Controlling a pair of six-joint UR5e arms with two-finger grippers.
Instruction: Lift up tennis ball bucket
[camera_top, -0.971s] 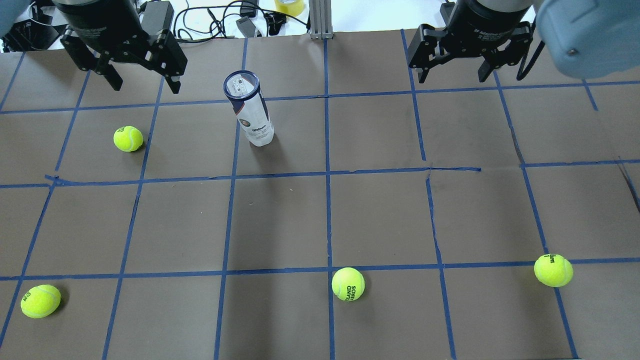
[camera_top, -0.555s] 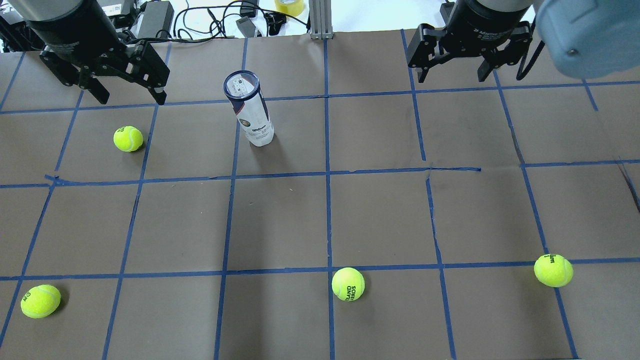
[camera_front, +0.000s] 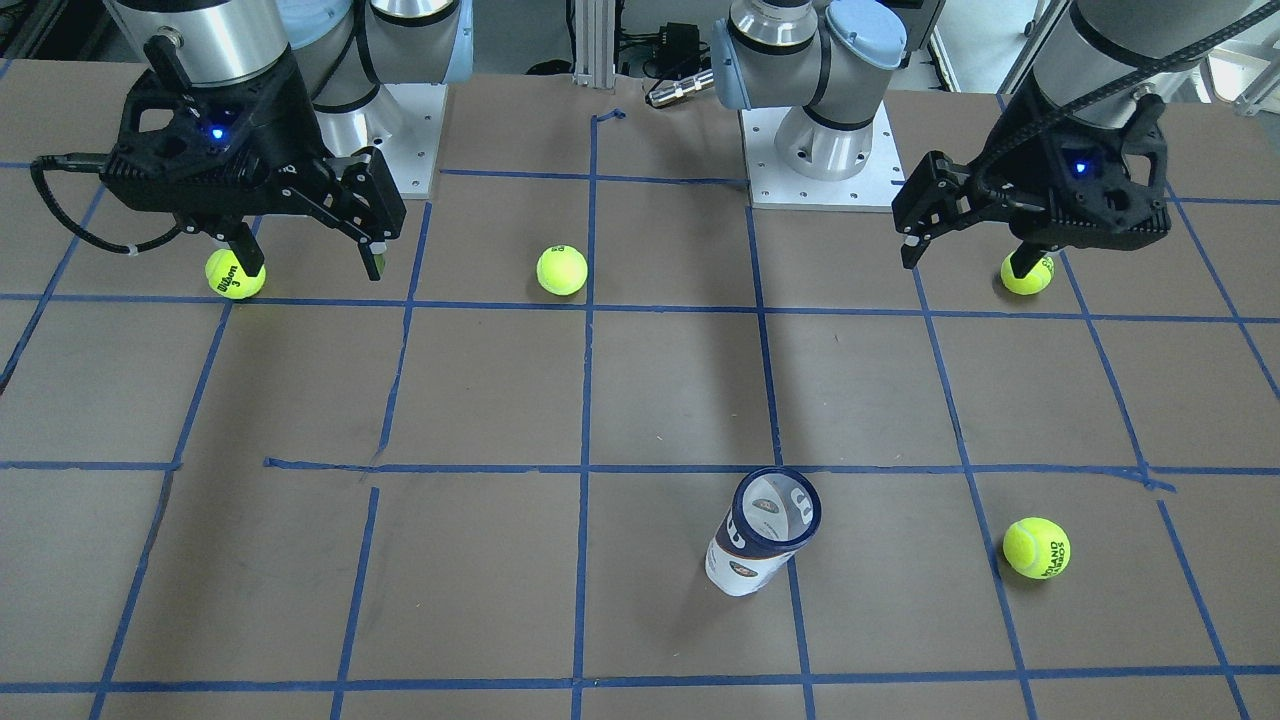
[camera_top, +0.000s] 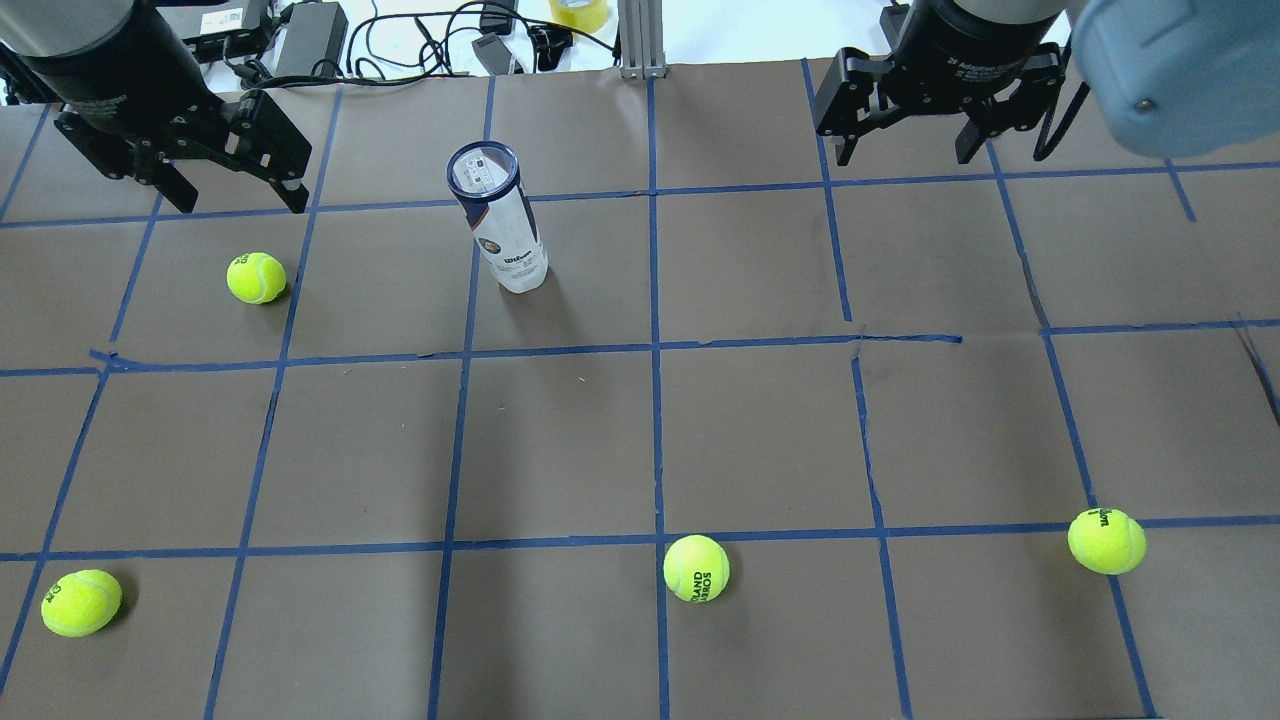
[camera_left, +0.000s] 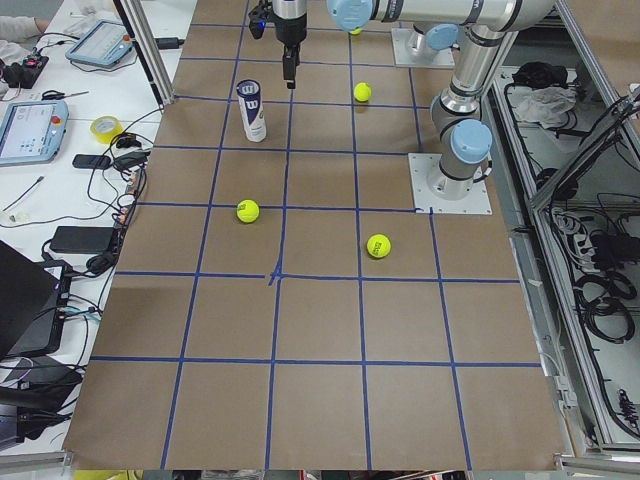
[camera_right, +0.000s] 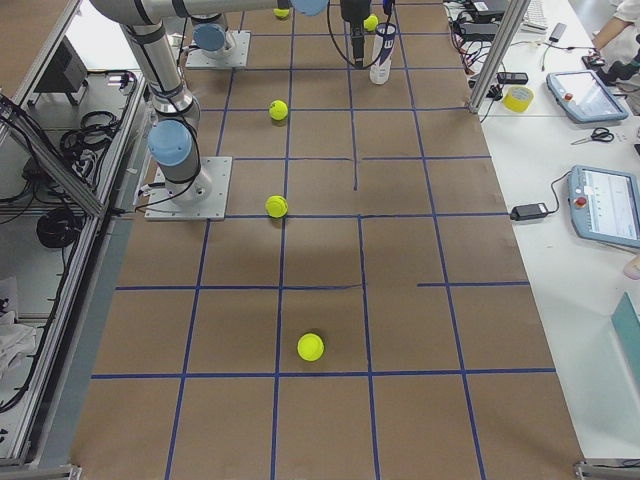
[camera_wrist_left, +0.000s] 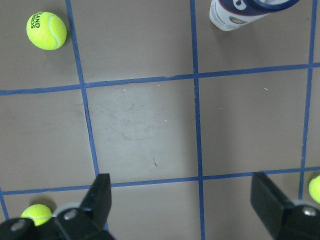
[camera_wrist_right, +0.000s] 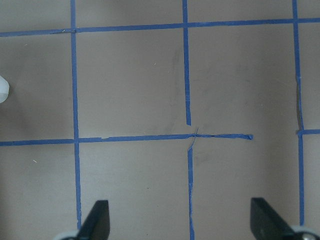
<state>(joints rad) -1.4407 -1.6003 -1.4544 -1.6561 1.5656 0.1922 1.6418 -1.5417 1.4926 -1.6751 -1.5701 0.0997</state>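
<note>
The tennis ball bucket (camera_top: 497, 220) is a slim clear can with a white-and-navy label and a navy rim. It stands upright on the brown table at the far centre-left, and it also shows in the front view (camera_front: 765, 530) and at the top of the left wrist view (camera_wrist_left: 250, 12). My left gripper (camera_top: 240, 195) is open and empty, hovering well to the left of the can. My right gripper (camera_top: 905, 155) is open and empty, far to the can's right. In the front view the left gripper (camera_front: 965, 262) and the right gripper (camera_front: 308, 267) both hang above the table near my bases.
Several loose yellow tennis balls lie on the table: one left of the can (camera_top: 256, 277), and others near the front edge (camera_top: 82, 602), (camera_top: 696, 568), (camera_top: 1106, 540). Cables and a tape roll (camera_top: 580, 12) lie beyond the far edge, beside a metal post (camera_top: 640, 40).
My left gripper has moved left, away from the can, still open. The right gripper, the can and the balls have not moved.
</note>
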